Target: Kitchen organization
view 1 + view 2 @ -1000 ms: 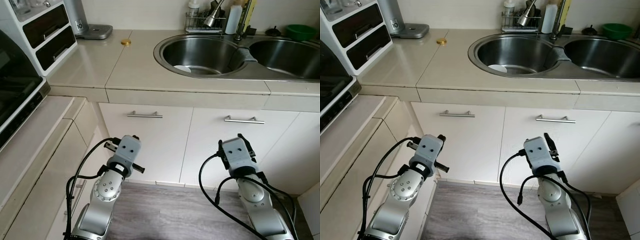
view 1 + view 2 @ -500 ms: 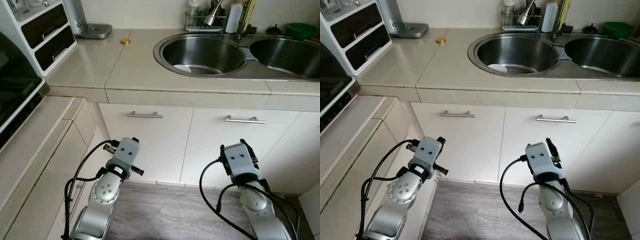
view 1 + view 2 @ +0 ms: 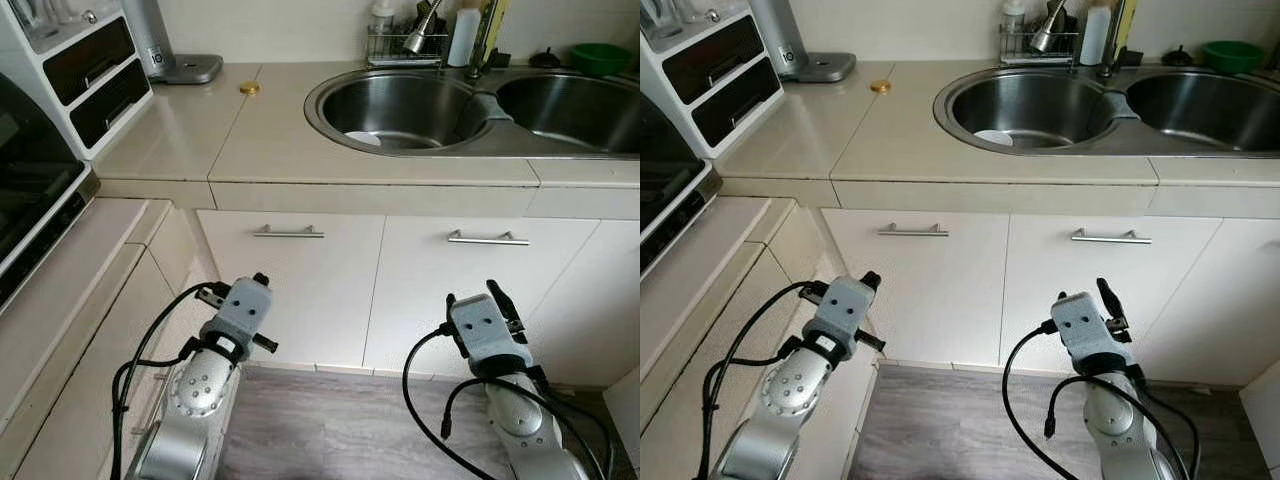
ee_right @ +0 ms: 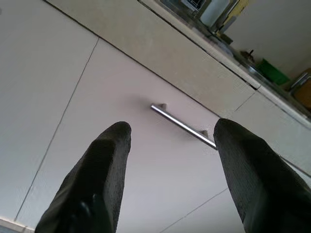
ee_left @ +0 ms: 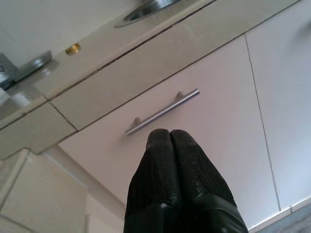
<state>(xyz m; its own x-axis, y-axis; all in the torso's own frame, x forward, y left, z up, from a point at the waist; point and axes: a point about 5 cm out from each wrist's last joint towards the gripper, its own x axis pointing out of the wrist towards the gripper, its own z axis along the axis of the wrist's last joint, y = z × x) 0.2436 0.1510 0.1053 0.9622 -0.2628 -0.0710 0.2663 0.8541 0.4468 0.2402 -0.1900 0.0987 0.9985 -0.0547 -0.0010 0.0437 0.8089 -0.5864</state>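
Beige stone surface (image 3: 270, 130) runs along the wall, carrying a double stainless-steel sink (image 3: 470, 105). A white dish-like item (image 3: 364, 138) lies in the left basin. A small gold round cap (image 3: 249, 88) sits on the surface, well left of the sink and near the grey metal base of an appliance (image 3: 185, 67). A wire rack (image 3: 405, 45) with utensils and a white bottle (image 3: 463, 35) stand behind the sink; a green bowl (image 3: 600, 58) sits at the far right corner. A white drawer unit with dark fronts (image 3: 95, 75) stands at the left end.

Below the surface are white cabinet doors, each with a horizontal brushed-metal bar handle: left handle (image 3: 288, 232), right handle (image 3: 487, 238).

Left end effector (image 5: 170, 137) is held low in front of the left cabinet door, apart from it, fingers pressed together with nothing between them; the left handle lies just beyond its tips in the wrist view.

Right end effector (image 4: 170, 133) is held low before the right cabinet door, fingers (image 4: 109, 155) spread wide and empty, the right handle visible between them, not touched.

Grey wood-pattern floor (image 3: 340, 420) lies beneath both arms.
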